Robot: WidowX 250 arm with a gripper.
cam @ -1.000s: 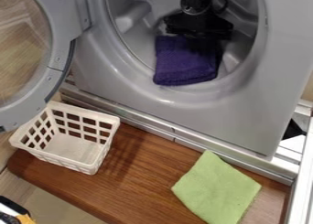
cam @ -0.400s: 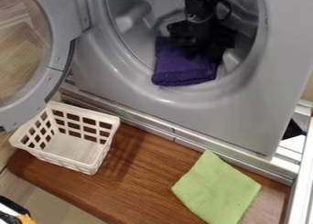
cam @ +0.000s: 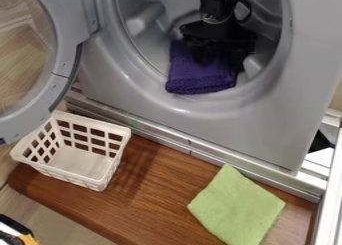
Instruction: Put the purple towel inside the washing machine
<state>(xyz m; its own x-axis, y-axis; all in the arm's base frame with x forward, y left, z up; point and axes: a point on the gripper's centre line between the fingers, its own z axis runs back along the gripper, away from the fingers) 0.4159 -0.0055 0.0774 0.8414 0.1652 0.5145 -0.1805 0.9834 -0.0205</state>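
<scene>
The black two-finger end effector [cam: 219,65] is hanging inside the grey washing machine [cam: 217,126], its fingers standing apart over the back part of the purple textured towel [cam: 200,81]. The towel is lying folded within the round opening, its front edge reaching the lower lip. The step in hand is seemingly finishing the placement. To do it well, the arm should be keeping the fingers spread and drawing them clear of the fabric before backing out, so that no loop is catching and dragging the towel forward. If the front edge is sitting too near the lip, a gentle inward push should be helping.
</scene>
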